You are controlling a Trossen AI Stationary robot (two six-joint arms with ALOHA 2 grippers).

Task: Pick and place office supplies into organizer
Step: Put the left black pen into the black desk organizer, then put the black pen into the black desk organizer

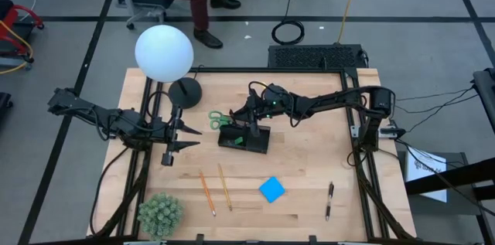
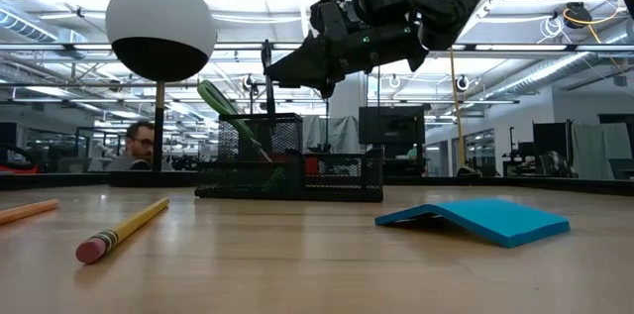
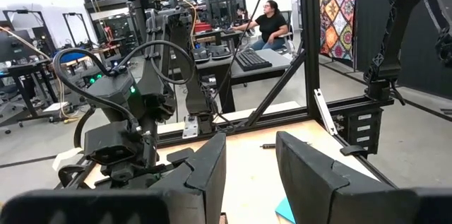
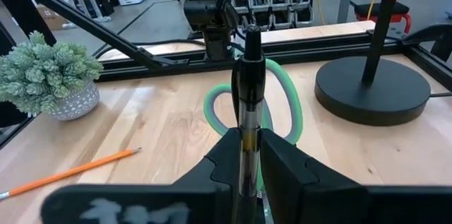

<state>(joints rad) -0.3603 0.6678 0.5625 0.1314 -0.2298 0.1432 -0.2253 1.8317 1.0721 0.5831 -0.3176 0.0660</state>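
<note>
The black mesh organizer (image 1: 251,143) stands mid-table, and the green-handled scissors (image 1: 219,119) lean out of its taller section. My right gripper (image 1: 249,121) hangs just above that section, shut on a dark pen (image 4: 248,68) that stands upright. Two pencils (image 1: 207,191) lie flat near the front edge. The blue pad (image 1: 271,189) and another pen (image 1: 329,200) lie there too. My left gripper (image 1: 188,137) waits open at the left, beside the lamp base, with nothing between its fingers (image 3: 212,171). My right gripper pinches the pen's barrel (image 4: 248,146) between its two fingers, in the pen's upper half (image 2: 265,76). The fingers come nearly level from the table's right side and lie across the pen. The pen stands upright, its lower end down inside the organizer's taller section (image 2: 267,151).
A white globe lamp (image 1: 164,53) on a round black base (image 1: 185,89) stands at the far left, close to the scissors. A spiky green plant (image 1: 160,214) sits at the near left corner. A seated person shows beyond the far edge.
</note>
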